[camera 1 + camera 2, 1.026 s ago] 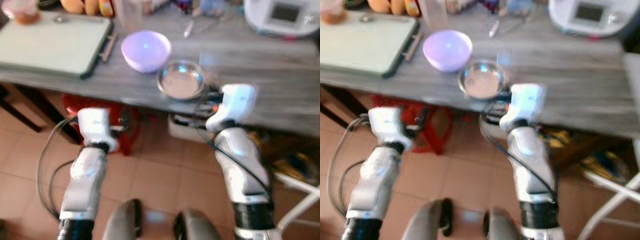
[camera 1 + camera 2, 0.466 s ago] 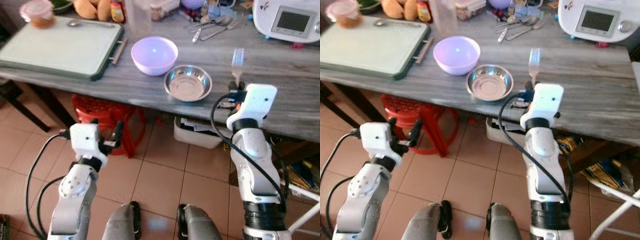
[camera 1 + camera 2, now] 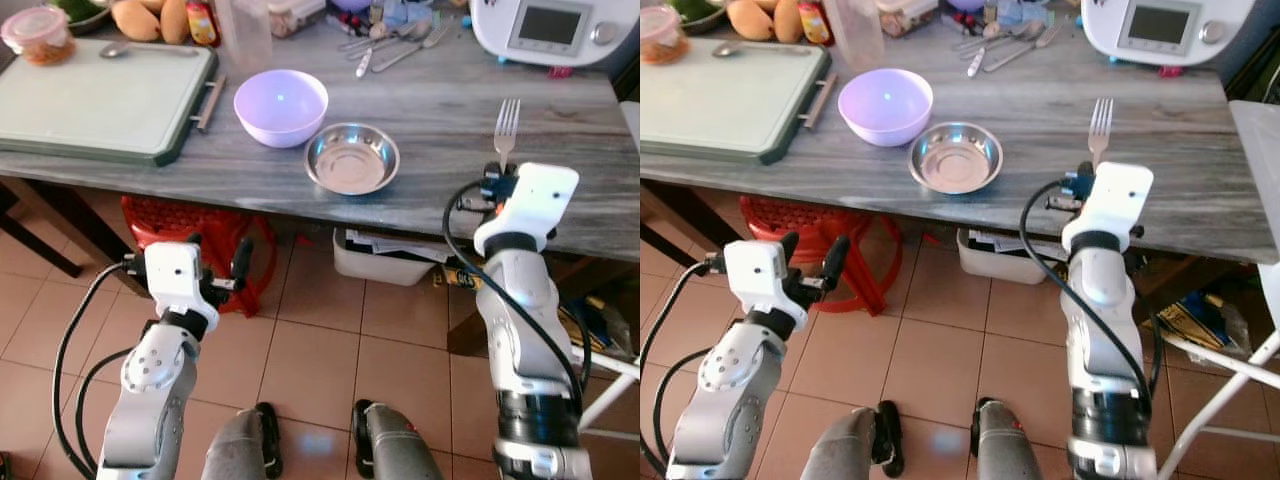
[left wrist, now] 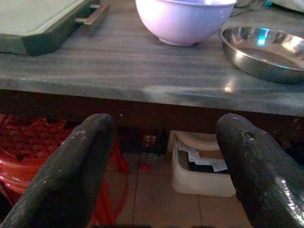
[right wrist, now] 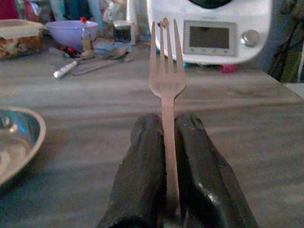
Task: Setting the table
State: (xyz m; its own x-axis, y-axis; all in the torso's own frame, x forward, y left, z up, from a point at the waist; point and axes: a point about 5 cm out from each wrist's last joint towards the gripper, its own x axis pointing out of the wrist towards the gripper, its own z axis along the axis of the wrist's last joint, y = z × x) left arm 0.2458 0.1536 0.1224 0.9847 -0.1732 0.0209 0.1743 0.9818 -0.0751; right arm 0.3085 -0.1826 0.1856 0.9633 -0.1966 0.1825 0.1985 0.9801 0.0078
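In the left eye view, the right end effector [image 3: 497, 178] hangs above the near edge of the grey worktop [image 3: 440, 110], gripping a fork [image 3: 506, 130] whose tines point away over the surface, to the right of a steel bowl [image 3: 352, 158] and a lilac bowl [image 3: 280, 106]. The left end effector [image 3: 215, 262] hovers just short of the worktop edge, slightly above its height, in front of a red stool [image 3: 190, 225].

In the left wrist view, its fingers [image 4: 71, 171] stand wide apart, empty, facing the worktop's front edge.

In the right wrist view, both fingers [image 5: 142, 175] clamp the fork's handle, tines upright before a white appliance [image 5: 209, 28].
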